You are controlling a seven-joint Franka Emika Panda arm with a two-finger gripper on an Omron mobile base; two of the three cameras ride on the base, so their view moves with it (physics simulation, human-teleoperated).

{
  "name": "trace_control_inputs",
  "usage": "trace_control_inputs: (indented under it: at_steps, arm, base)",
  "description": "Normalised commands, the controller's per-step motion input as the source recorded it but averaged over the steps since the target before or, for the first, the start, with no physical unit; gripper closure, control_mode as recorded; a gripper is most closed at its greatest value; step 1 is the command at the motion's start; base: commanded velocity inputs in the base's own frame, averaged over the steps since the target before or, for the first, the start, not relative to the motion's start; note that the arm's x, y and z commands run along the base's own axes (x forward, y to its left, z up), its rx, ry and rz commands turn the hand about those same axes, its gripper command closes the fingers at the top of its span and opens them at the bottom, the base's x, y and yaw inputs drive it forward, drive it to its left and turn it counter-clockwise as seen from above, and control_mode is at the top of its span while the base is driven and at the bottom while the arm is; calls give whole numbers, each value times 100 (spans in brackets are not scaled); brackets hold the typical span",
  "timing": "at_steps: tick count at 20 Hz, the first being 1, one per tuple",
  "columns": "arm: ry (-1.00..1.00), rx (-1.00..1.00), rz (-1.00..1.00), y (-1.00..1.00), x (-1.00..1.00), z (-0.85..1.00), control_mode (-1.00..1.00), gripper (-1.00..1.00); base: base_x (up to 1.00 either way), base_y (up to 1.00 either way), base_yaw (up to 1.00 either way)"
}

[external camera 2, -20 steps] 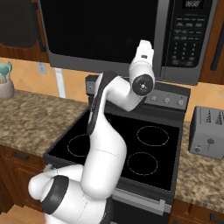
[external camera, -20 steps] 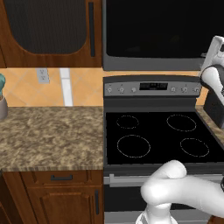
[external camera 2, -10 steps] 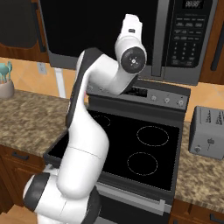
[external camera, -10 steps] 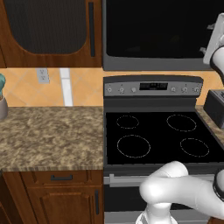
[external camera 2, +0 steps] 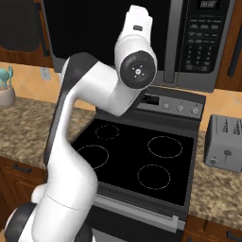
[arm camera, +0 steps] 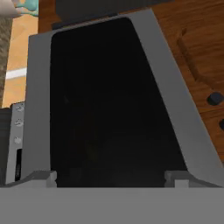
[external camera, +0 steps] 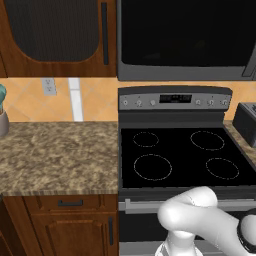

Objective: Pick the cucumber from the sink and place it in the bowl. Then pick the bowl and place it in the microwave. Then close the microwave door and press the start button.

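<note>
The microwave [external camera 2: 108, 42] hangs above the stove, its button panel [external camera 2: 203, 33] at the right. The microwave door [external camera: 185, 35], black with a dark glass window and a grey edge, lies flush against the front. The rolled hand view looks straight at the door's window [arm camera: 105, 100] from close by. My gripper [arm camera: 110, 180] is open: its two tips stand wide apart with nothing between them. In the right base view my raised hand [external camera 2: 137, 21] is in front of the door's right part. The cucumber and bowl are hidden; the sink is out of view.
Below the microwave is a black stove [external camera: 180, 155] with ring burners and a knob panel [external camera 2: 179, 106]. A grey toaster [external camera 2: 226, 149] stands on the granite counter to its right. On the left are more counter [external camera: 55, 155], a utensil jar [external camera 2: 5, 92] and wooden cabinets [external camera: 55, 35].
My forearm and hand have swung up and to the left across the microwave's front. They have left the right edge of the left base view. The stove and counter stay put.
</note>
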Motion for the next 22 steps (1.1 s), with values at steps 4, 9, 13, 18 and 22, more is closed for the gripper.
trace_control_inputs:
  at_steps: [4, 9, 13, 18, 22]
  arm:
    - [-3, 8, 0, -67, -100, -18, -100, -100]
    - [1, 3, 0, -64, -66, -42, -100, -100]
    - [4, 1, 0, -34, -10, -59, -100, -100]
    - [3, 0, 3, -3, 21, -53, -100, -100]
    - [17, 0, 8, 0, 77, -27, -100, -100]
  base:
    - [0, 0, 0]
    - [0, 0, 0]
    - [0, 0, 0]
    - [0, 0, 0]
    - [0, 0, 0]
